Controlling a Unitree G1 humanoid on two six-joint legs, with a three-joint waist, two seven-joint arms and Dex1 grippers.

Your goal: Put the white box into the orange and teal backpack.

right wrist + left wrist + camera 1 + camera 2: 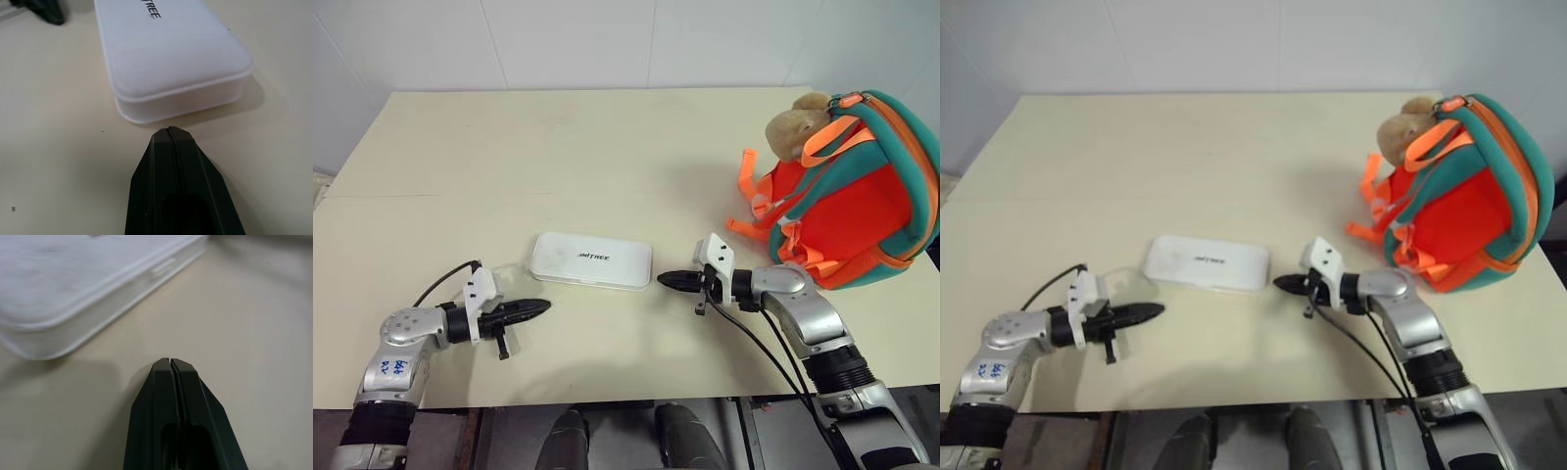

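The white box [591, 260] lies flat on the cream table [509, 157], lettering up, untouched. My right gripper [660, 281] points at the box's right short end, just beside it, fingers pressed together on nothing. My left gripper [546, 305] sits near the box's left front corner, apart from it, fingers likewise pressed together and empty. The orange and teal backpack [847, 191] stands well apart to the box's right, a tan plush toy [795, 125] at its top.
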